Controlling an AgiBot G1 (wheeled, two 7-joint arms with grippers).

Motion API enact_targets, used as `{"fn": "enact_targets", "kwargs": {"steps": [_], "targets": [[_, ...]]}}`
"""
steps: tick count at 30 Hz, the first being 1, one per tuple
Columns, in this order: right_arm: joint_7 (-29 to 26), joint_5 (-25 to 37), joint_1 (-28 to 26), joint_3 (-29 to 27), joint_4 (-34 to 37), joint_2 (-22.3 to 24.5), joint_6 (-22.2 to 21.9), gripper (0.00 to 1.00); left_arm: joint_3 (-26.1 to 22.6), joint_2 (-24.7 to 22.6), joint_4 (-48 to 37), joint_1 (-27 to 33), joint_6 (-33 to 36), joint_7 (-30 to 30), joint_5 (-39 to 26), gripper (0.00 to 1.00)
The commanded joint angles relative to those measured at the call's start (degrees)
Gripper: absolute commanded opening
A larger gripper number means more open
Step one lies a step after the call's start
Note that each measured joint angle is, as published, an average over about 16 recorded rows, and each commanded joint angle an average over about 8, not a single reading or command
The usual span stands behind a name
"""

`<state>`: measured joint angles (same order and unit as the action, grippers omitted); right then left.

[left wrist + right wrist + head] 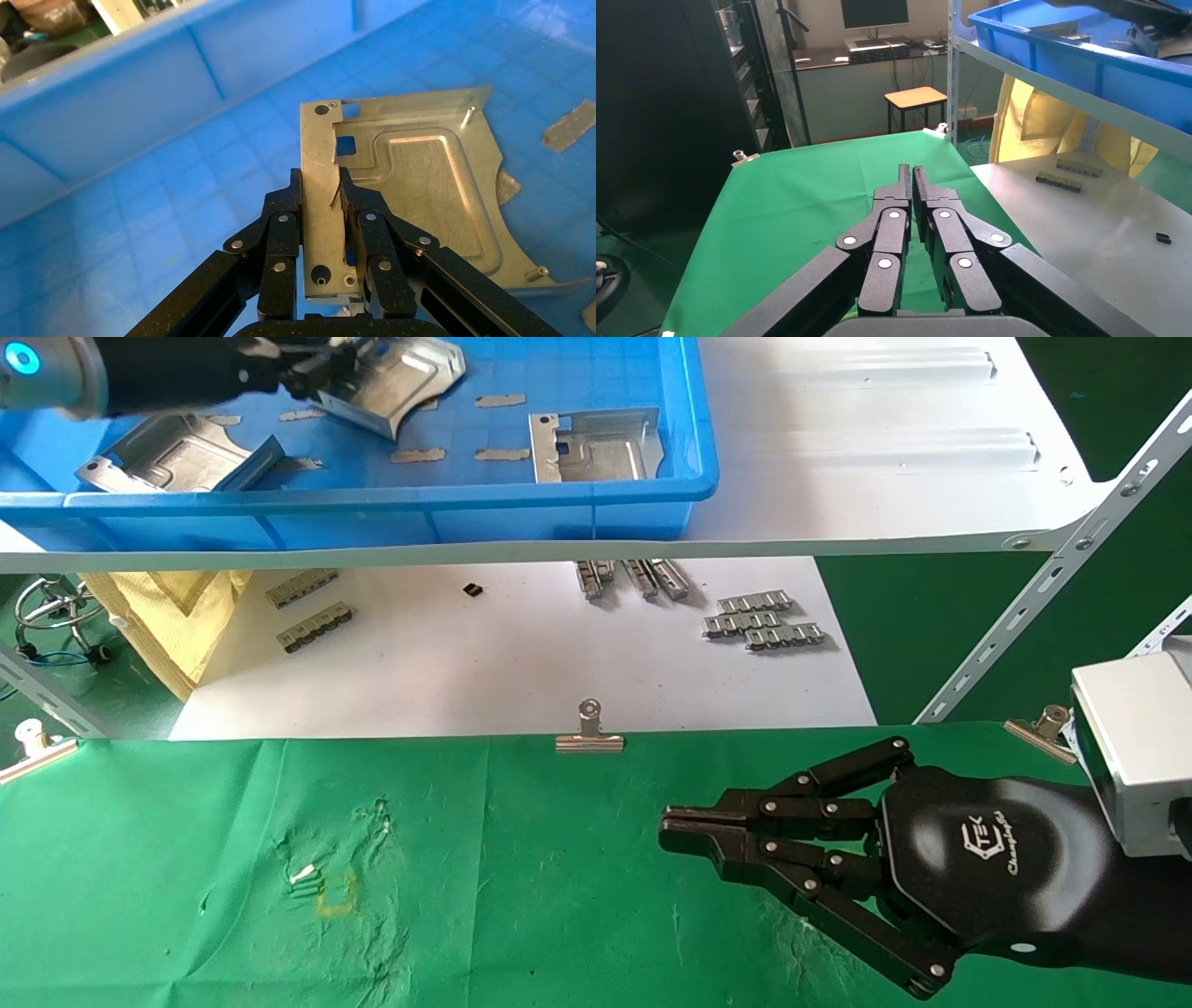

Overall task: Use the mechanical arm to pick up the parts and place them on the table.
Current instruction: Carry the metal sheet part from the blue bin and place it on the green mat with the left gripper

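My left gripper (317, 379) is inside the blue tray at the far left. It is shut on the bent-up side flange of a silvery bracket (405, 379), which it holds tilted over the tray floor. In the left wrist view the fingers (284, 232) clamp the flange from both sides and the bracket's embossed plate (422, 182) spreads beyond them. Two more brackets lie in the tray, one at the left (177, 458) and one at the right (596, 444). My right gripper (666, 831) hovers shut and empty over the green-cloth table (521, 905); it also shows in the right wrist view (910, 172).
The blue tray (372, 503) stands on the white shelf board (885, 458). Below it, grey clip strips (764, 617) lie on a white sheet. Binder clips (589, 733) hold the cloth's far edge. A slanted shelf strut (1052, 579) is at the right. A yellow square mark (337, 893) is on the cloth.
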<state>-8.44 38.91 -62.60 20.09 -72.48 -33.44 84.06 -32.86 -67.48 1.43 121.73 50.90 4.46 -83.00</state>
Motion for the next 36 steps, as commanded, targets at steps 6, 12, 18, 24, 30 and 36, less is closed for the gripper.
{"fn": "enact_targets", "kwargs": {"steps": [6,12,18,24,30,36], "targets": [[0.0,0.0,0.0,0.0,0.0,0.0,0.0,1.0,1.86,2.87,2.07,1.43,8.63,-2.56,2.85,0.0],[0.0,-0.01,0.0,0.01,0.0,0.0,0.0,1.0,3.56,7.5,5.73,1.18,25.69,-9.68,5.96,0.0],[0.01,-0.01,0.0,0.01,0.0,0.01,-0.01,1.0,5.24,11.87,9.11,-1.73,38.95,-18.45,10.12,0.0],[0.01,-0.01,0.0,0.02,0.0,0.01,-0.01,1.0,4.2,17.11,18.8,-8.79,41.32,-23.69,16.68,0.0],[0.01,-0.01,-0.01,0.02,0.0,0.01,-0.01,1.0,-1.07,25.37,32.89,-19.02,40.95,-25.93,24.91,0.0],[0.01,-0.02,-0.01,0.03,0.0,0.01,-0.01,1.0,-8.36,28.89,35.18,-25.28,39.64,-33.63,21.54,0.0]]}}
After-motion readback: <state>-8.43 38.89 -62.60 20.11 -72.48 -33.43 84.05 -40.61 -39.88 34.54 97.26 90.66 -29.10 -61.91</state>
